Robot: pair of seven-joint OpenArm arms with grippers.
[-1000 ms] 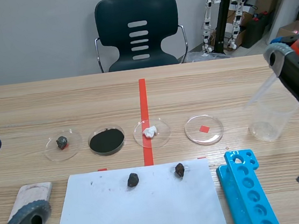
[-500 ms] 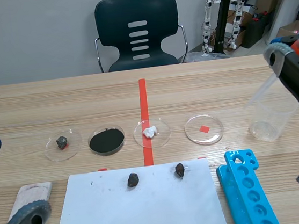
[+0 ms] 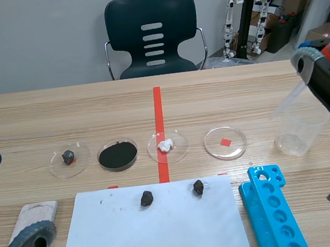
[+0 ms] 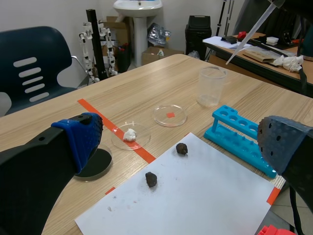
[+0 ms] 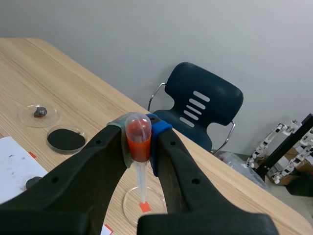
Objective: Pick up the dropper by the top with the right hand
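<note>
Held the dropper (image 5: 140, 156) by its red bulb, clamped between the pads of the right fingers (image 5: 98, 161), high above the bench (image 3: 92, 108). Hung it slanting, tip down toward 7 o'clock, just above the rim of the clear beaker (image 3: 297, 129) at 2 o'clock from the white sheet (image 3: 154, 238). Found the left fingers (image 4: 73, 142) spread wide apart and empty, high at 8 o'clock from the sheet. Noted the blue tube rack (image 3: 273, 212) at 6 o'clock from the beaker.
</note>
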